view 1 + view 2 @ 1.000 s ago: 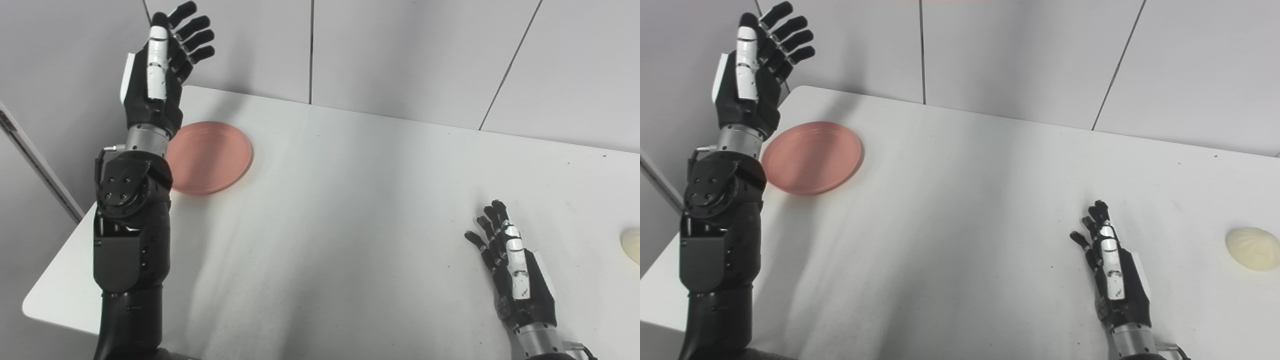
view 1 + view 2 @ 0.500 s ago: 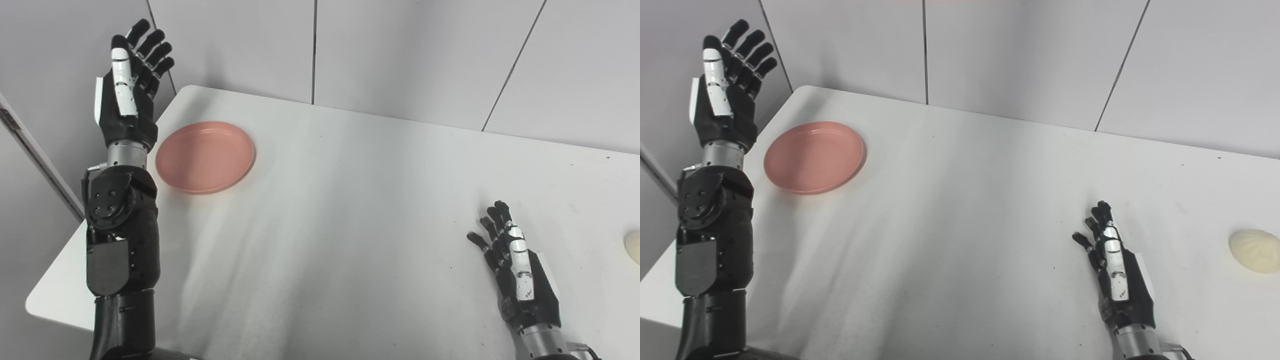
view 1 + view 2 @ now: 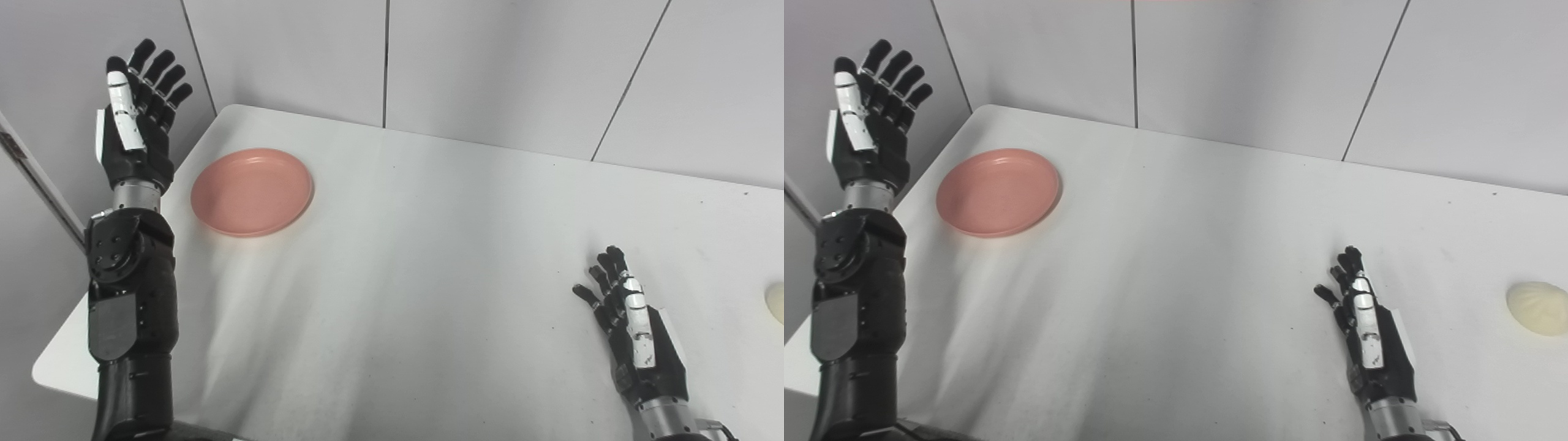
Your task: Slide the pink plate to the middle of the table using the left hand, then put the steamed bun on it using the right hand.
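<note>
The pink plate (image 3: 252,191) lies flat near the table's far left corner, with nothing on it. My left hand (image 3: 136,125) is raised upright to the left of the plate, out past the table's left edge, open with fingers spread and holding nothing. The pale steamed bun (image 3: 1537,308) sits at the table's right side; in the left eye view only its edge (image 3: 775,302) shows. My right hand (image 3: 1368,334) rests low over the table's front right, left of the bun and apart from it, open and empty.
The white table (image 3: 416,257) has a rounded front left corner and grey panelled walls (image 3: 490,67) close behind and to the left. Between plate and right hand is bare tabletop with a few small dark specks.
My left hand and forearm have swung leftward, off the plate's left edge to beyond the table's left side. Plate, bun and right hand have not moved. The view shifted slightly.
</note>
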You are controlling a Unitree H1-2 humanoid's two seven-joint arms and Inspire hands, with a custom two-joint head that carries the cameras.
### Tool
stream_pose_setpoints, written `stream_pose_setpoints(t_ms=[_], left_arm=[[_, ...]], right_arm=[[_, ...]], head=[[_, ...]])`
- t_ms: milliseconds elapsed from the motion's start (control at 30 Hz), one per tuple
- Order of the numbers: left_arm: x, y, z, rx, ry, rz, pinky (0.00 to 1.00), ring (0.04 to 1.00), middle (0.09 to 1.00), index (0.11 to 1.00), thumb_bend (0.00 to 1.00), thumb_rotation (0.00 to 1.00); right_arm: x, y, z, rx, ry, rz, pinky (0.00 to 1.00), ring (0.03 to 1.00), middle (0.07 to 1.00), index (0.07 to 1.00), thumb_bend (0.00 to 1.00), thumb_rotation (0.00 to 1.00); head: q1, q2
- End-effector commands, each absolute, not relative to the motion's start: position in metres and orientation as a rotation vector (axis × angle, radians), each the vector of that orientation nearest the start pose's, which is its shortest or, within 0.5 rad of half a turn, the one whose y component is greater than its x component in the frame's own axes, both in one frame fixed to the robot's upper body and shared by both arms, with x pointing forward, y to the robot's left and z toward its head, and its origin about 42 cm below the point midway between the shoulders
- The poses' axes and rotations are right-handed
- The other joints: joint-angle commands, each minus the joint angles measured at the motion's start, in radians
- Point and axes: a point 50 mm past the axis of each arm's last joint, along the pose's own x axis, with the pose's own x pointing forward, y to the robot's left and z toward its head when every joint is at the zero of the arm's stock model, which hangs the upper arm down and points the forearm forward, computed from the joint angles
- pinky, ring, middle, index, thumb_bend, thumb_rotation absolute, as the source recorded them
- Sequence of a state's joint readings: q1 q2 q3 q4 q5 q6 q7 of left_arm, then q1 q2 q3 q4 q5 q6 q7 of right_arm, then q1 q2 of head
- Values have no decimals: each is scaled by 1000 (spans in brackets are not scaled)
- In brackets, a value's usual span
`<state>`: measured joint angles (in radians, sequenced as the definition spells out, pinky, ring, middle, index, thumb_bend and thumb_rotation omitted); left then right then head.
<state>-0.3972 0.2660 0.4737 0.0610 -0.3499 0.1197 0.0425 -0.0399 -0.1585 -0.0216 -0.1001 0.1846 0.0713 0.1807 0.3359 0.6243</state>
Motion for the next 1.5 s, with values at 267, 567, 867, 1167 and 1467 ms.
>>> stream_pose_setpoints(t_ms=[267,567,867,1167,1467], left_arm=[[383,413,243,-220,-350,394,862,842,859,849,522,1000],[389,418,228,-258,-293,414,874,860,862,849,488,1000],[391,423,215,-280,-260,425,872,868,866,855,471,1000],[394,427,199,-312,-211,447,898,877,874,871,458,1000],[396,432,187,-339,-181,470,909,882,876,874,456,1000]], right_arm=[[296,-257,138,-2,-71,175,1000,990,1000,1000,293,1000],[295,-257,139,0,-67,171,1000,992,999,1000,283,1000],[295,-257,139,4,-66,171,1000,994,1000,1000,276,1000],[295,-257,140,6,-66,173,1000,995,1000,1000,272,1000],[295,-257,141,8,-64,173,1000,995,1000,1000,294,1000]], head=[[2,0],[10,-1],[14,-1],[15,0],[20,3]])
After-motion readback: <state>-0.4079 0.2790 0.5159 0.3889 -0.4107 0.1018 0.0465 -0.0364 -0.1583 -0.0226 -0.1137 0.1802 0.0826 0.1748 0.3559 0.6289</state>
